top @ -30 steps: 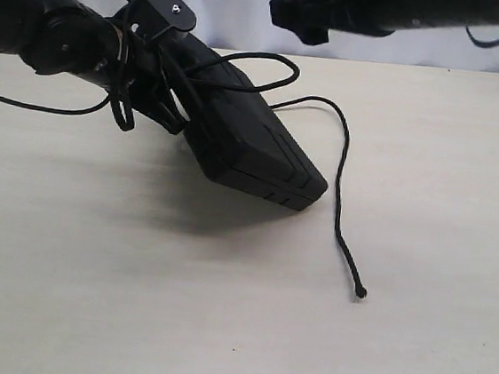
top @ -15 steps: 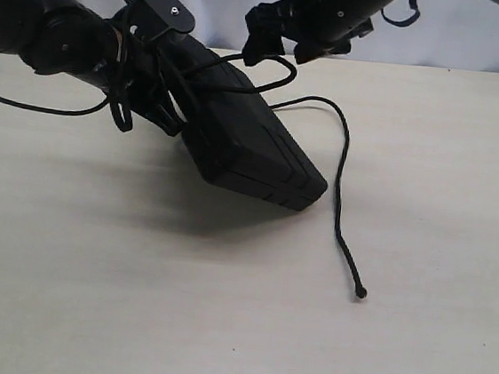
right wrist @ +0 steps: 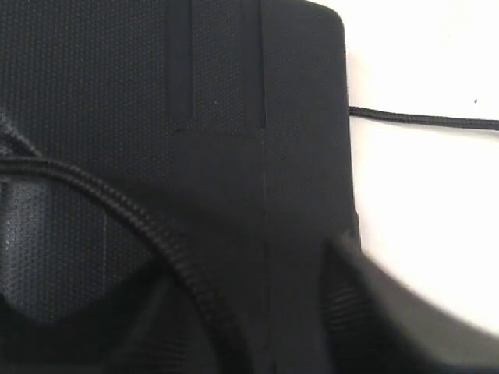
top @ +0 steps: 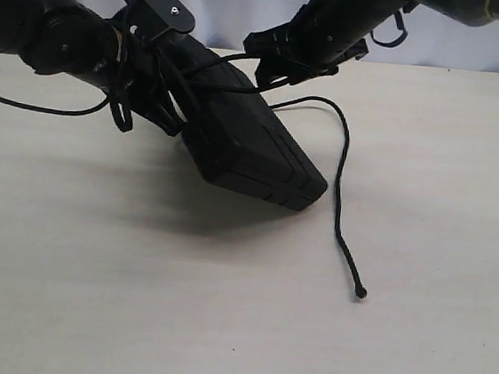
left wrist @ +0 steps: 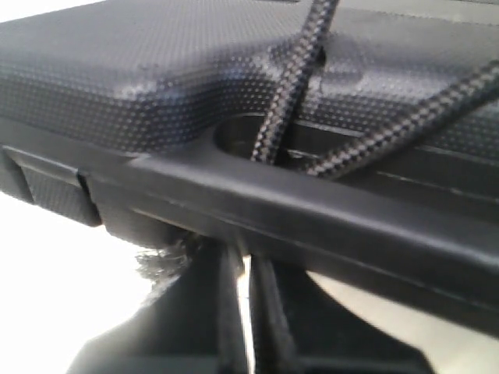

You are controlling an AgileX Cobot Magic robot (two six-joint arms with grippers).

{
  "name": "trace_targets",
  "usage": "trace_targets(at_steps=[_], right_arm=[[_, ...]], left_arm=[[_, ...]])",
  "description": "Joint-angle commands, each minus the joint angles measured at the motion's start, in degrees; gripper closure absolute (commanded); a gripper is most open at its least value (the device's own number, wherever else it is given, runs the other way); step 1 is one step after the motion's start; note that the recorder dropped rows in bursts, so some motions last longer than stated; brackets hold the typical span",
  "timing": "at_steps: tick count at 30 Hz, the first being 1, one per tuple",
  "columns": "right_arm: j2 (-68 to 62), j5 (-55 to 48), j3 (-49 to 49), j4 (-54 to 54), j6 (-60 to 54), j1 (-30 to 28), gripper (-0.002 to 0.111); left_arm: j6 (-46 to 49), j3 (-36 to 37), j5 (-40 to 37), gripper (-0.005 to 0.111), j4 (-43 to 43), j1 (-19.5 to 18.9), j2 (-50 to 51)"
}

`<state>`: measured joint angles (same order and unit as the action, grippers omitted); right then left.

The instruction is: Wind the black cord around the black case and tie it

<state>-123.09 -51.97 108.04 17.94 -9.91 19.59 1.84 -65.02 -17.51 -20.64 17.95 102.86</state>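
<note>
The cord [top: 340, 174] was threaded through the handle slot [left wrist: 257, 144] of the case [top: 254, 147]. A slack loop lay over the top face, and the free end trailed off across the table [top: 130, 300] to its knobbed tip [top: 361, 292], well apart from the case.

My left gripper [left wrist: 244, 269] was clenched on the handle edge and held the case tilted, handle end up and far corner low near the table. My right gripper [top: 267, 59] hung right at the loop. From its wrist view the cord ran close between the blurred fingers, but I could not tell whether they had it pinched.

I judged the step to be taking that loop. To do it well I meant to catch only the cord, clear of the case's face. I would draw the slack out evenly and keep the left grip firm and raised, so the cord could pass underneath without dragging the case round.
</note>
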Motion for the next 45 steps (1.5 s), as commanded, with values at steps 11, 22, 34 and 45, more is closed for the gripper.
trace_targets(at_steps=[11,22,34,45], right_arm=[[0.0,-0.5,0.2,1.0,-1.0,0.1,0.104],[0.0,-0.6,0.2,3.6,-1.8,1.1,0.104],[1.7,-2.1,0.2,5.5,-4.9,1.9,0.104],[3.0,-2.3,0.2,5.5,-6.3,1.9,0.104]], left_arm=[[0.1,-0.3,-5.7,0.056,-6.3,0.3,-0.9],[0.1,-0.3,-16.9,0.047,-14.5,1.9,-2.6],[9.0,13.7,16.8,0.048,-5.7,0.2,-2.8],[1.8,24.5,56.1,0.048,-11.2,-7.4,1.7]])
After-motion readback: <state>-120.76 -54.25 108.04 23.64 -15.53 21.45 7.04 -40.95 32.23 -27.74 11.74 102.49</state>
